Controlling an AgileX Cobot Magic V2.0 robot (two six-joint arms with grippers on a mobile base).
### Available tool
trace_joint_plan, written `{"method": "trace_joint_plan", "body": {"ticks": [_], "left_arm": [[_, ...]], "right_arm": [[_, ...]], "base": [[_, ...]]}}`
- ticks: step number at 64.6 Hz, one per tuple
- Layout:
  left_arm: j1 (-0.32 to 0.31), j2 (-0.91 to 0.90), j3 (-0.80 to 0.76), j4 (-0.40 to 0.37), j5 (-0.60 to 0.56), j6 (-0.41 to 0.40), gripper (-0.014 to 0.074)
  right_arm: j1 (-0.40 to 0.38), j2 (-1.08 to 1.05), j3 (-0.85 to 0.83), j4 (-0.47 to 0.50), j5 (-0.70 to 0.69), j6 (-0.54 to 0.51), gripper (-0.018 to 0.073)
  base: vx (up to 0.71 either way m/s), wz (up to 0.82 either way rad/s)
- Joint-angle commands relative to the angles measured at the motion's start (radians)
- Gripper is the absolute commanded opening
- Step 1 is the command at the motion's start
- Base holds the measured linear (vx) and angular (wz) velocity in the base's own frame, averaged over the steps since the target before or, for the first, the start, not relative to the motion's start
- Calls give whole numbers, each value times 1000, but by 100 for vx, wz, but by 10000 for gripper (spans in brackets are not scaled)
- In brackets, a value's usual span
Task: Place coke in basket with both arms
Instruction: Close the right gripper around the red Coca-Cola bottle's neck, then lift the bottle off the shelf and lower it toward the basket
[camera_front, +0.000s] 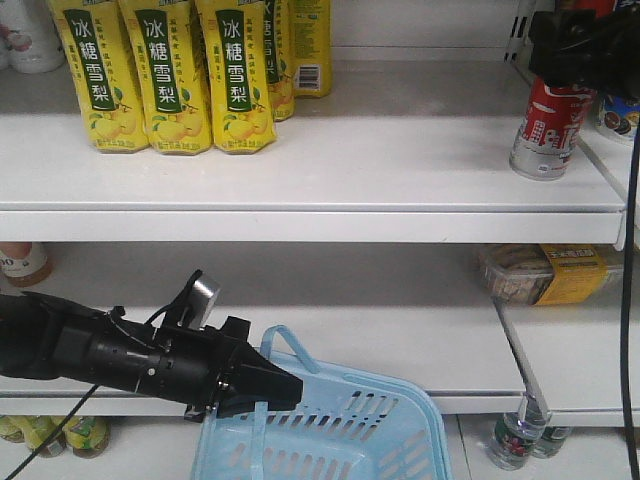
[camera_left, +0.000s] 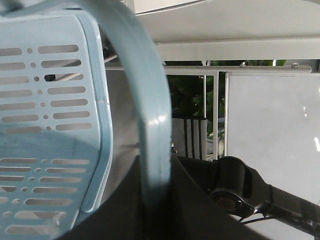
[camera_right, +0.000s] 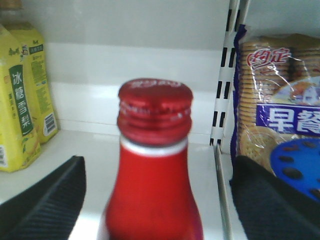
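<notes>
Coke (camera_front: 548, 125) stands upright at the right end of the upper bench (camera_front: 350, 170), its red neck between the spread fingers (camera_right: 45, 205) of the right end effector (camera_right: 157, 167), neither touching it. Lower left, the left end effector (camera_front: 275, 385) is clenched on a handle (camera_left: 155, 125) of the light blue basket (camera_front: 340, 440).

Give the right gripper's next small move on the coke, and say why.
Probably close the right gripper on the coke: the bottle's neck stands between the two fingers, with a gap on each side, upright on the shelf. The left gripper holds the basket by its handle.
</notes>
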Motion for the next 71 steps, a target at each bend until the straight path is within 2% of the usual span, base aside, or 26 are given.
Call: {"method": "trace_joint_plan", "body": {"ticks": [1, 6, 14, 16, 31, 38, 50, 61, 71], "left_arm": [[-7, -52, -18, -76, 80, 14, -6], [-7, -52, -18, -76, 80, 14, -6], [-7, -52, -18, -76, 80, 14, -6], [-7, -52, -18, -76, 80, 14, -6], [-7, -52, -18, -76, 80, 14, -6], [-7, -52, -18, -76, 80, 14, -6], [-7, -52, -18, -76, 80, 14, -6], [-7, -52, -18, -76, 80, 14, -6], [-7, -52, -18, -76, 80, 14, -6]], "right_arm": [[2, -11, -60, -3, -101, 0, 497], [2, -13, -71, 0, -93, 23, 355], [2, -30, -71, 0, -43, 54, 34], [2, -34, -71, 0, -26, 57, -17], [4, -113, -44, -3, 83, 29, -9], [48, -178, -5, -10, 77, -17, -8], [204, -276, 25, -8, 106, -117, -8], [365, -351, 51, -8, 175, -118, -8], [453, -383, 92, 28, 288, -79, -6]], "base": [[0, 0], [0, 0], [0, 0], [0, 0], [0, 0], [0, 0], [0, 0], [0, 0], [0, 0]]}}
